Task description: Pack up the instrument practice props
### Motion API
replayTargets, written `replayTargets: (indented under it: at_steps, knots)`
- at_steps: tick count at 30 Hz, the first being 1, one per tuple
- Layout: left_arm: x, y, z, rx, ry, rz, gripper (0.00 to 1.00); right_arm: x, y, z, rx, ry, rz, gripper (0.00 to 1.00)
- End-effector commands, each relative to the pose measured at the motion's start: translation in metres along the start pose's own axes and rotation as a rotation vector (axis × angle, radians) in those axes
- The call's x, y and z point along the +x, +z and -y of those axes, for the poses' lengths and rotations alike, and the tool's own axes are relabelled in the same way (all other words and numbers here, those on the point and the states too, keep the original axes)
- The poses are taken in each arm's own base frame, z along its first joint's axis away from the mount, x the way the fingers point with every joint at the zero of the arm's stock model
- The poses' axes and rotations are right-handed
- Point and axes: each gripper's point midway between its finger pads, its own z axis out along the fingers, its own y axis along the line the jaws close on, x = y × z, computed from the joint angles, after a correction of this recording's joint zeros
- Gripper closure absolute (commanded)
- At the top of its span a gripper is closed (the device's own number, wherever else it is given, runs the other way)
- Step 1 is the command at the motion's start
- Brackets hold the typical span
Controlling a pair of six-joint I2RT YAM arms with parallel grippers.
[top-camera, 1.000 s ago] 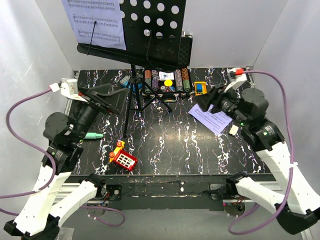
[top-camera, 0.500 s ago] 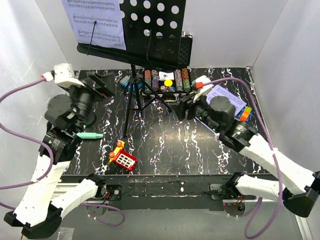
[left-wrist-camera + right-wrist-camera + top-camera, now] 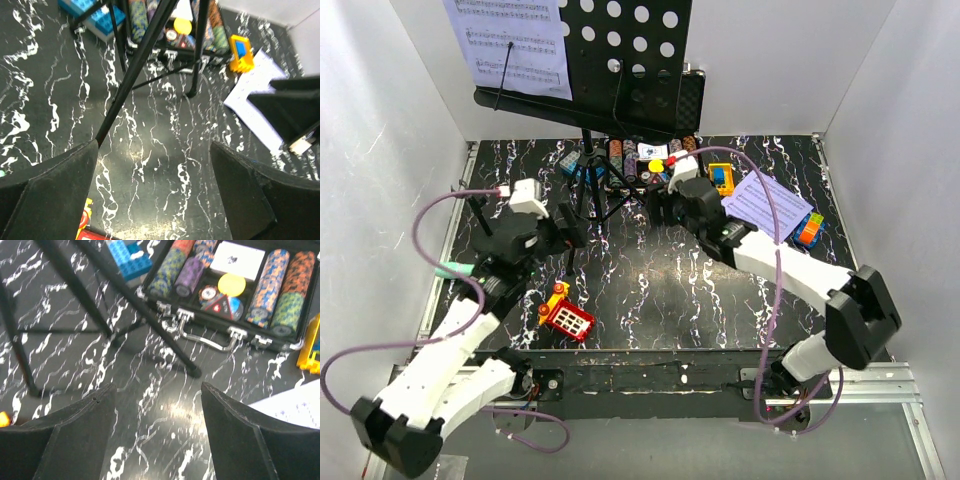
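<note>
Both claws hover low at the tripod music stand (image 3: pixel 630 70), upright at back centre of the table (image 3: pixel 650 290), pole vertical, feet splayed. The left gripper (image 3: pixel 154 150) gapes wide, nothing in it; one tripod leg (image 3: pixel 129 82) slants away from its 11 o'clock up toward 12, foot just beside the left finger, so that's the nearer arm by my reckoning. The right gripper (image 3: pixel 157 386) is released and empty too, with the legs off at its 11 o'clock
</note>
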Motion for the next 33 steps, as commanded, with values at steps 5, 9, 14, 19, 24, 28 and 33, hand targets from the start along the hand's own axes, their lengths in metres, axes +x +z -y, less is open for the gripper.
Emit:
replayTargets:
  at_steps: [5,9,14,19,24,28,33]
  knots:
    - [-0.003,0.062,0.010,0.035,0.086,0.096,0.02,-0.076,0.057,-0.014,-0.046,0.008,0.160,0.24]
    - [0.000,0.083,-0.001,-0.025,0.147,0.103,0.04,-0.075,0.079,-0.022,-0.092,-0.007,0.153,0.24]
    - [0.009,0.101,-0.018,-0.099,0.217,0.099,0.11,-0.072,0.104,-0.023,-0.118,-0.027,0.134,0.29]
    - [0.013,0.109,-0.028,-0.125,0.260,0.094,0.17,-0.068,0.114,-0.029,-0.173,-0.109,0.152,0.35]
    - [0.024,0.120,-0.029,-0.113,0.300,0.057,0.27,-0.066,0.121,-0.032,-0.196,-0.187,0.162,0.43]
    - [0.025,0.125,-0.029,-0.104,0.341,0.059,0.34,-0.063,0.121,-0.041,-0.239,-0.258,0.167,0.48]
    - [0.033,0.137,-0.028,-0.084,0.371,0.030,0.44,-0.059,0.124,-0.047,-0.269,-0.283,0.155,0.60]
